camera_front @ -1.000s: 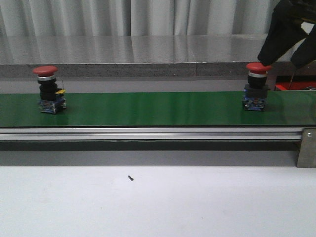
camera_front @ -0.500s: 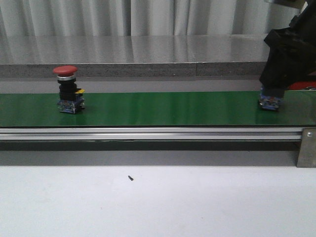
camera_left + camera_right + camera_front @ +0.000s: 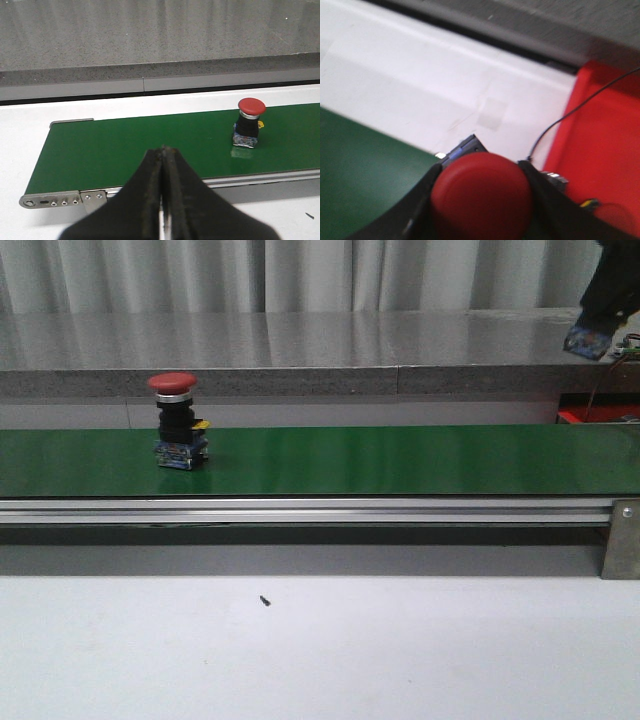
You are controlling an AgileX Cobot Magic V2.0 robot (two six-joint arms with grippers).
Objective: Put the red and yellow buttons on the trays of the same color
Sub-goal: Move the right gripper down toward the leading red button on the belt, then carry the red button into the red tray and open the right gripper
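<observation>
Up high, beyond the right end of the green belt (image 3: 400,460): right gripper (image 3: 603,312), clamped on a red button (image 3: 481,197). Held clear of the belt, tilted, blue base (image 3: 588,340) poking out below the black fingers (image 3: 422,200). Seen from the right wrist, red cap filling the gap between both fingers, gripped from either side. Just past the belt's right end, behind it: red tray (image 3: 605,135), only a sliver of it showing in the front view. Across the tray's edge, a thin black wire (image 3: 560,120). Whether the held button hangs over the tray or over the white surface beside the belt: cannot tell.

Meanwhile, standing upright on the belt, left of its middle: second red button (image 3: 177,420), red cap on top, black body, blue base touching the green surface, a small yellow tab on its right side. Nothing gripping it.

Over the near edge of the belt, towards its left end: left gripper (image 3: 162,152), fingers pressed together, holding nothing, well apart from the second red button.

Along the belt's near side: aluminium rail (image 3: 300,510).
</observation>
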